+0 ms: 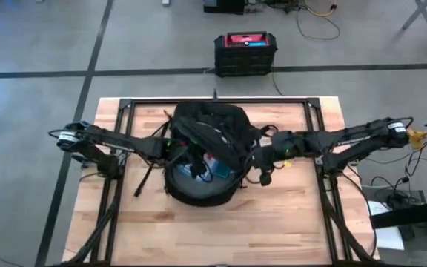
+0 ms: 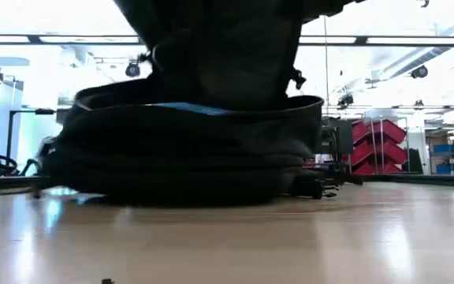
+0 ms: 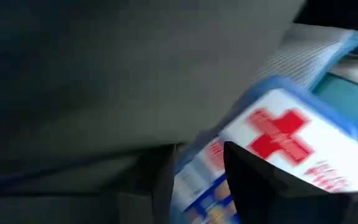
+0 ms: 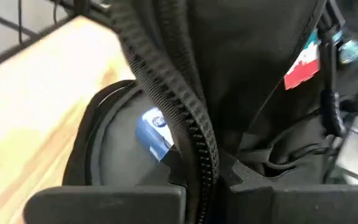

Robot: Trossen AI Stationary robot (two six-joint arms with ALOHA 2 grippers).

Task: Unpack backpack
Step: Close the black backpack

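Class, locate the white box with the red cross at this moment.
The white box with the red cross lies inside the open backpack at the table's middle, right in front of the left tool; the high view shows blue inside the opening.

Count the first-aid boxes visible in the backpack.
1: a white-and-blue red-cross box inside the open backpack, at the left pincer. More may lie hidden.

High view: overhead, whole table (image 1: 288, 222). Low view: tabletop level, close before the backpack (image 2: 187, 150). Both wrist views: very near its opening, sharing the blue-and-white box (image 3: 291, 137) inside.
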